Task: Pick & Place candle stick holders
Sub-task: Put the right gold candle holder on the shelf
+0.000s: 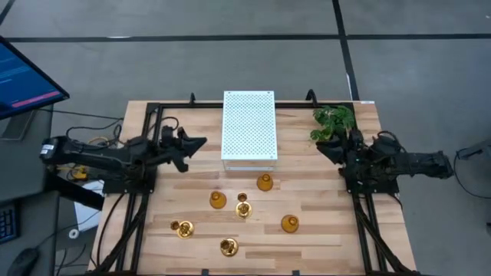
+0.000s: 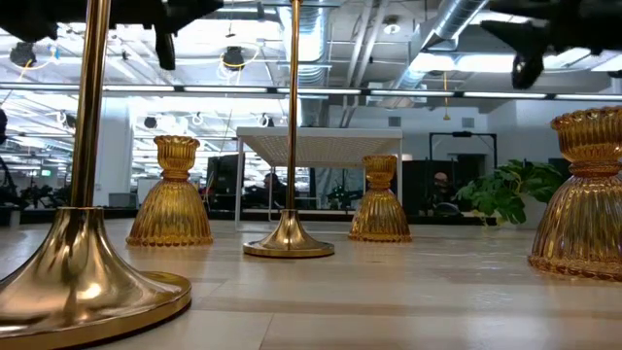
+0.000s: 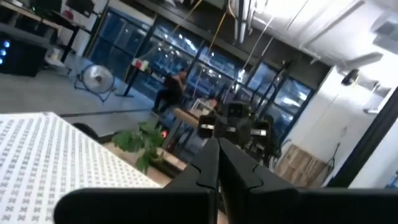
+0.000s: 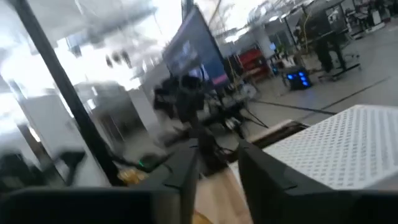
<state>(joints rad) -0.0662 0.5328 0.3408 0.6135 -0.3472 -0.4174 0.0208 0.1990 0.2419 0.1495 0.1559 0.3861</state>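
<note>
Table: light wooden slatted tabletop (image 1: 322, 230) w/ black frame rails down both sides.
Holders: six small shiny gold/brass candle stick holders, loose cluster on the table's near half, in front of the box, none held.
- squat bulbous holder (image 1: 265, 182), closest to the box, just off its front right corner.
- bulbous holder (image 1: 218, 200), left of centre.
- thin-stemmed holder w/ flared base (image 1: 244, 208), between those two, slightly nearer.
- bulbous holder (image 1: 289, 223), furthest right of the group.
- flared-base holder (image 1: 183, 228), furthest left.
- flared-base holder (image 1: 229, 247), nearest the front edge.
Low view: three ribbed bell-shaped holders (image 2: 170, 194) and (image 2: 379, 201) stand upright; tall thin stem (image 2: 291, 136) upright between them.
Box: white perforated rectangular box (image 1: 248, 126), table centre-back, apart from all holders.
Plant: green leafy plant (image 1: 334, 120), back right corner, just beside right arm.
Left gripper (image 1: 201, 141): raised off the table, left of the box, pointing at it; fingers (image 3: 205, 168) pressed together, nothing between.
Right gripper (image 1: 321, 146): raised at right side by the plant, pointing toward box; fingers (image 4: 186, 177) narrowly apart, holding nothing.
Bkgd: a person seated in the room beyond (image 3: 171, 90).
</note>
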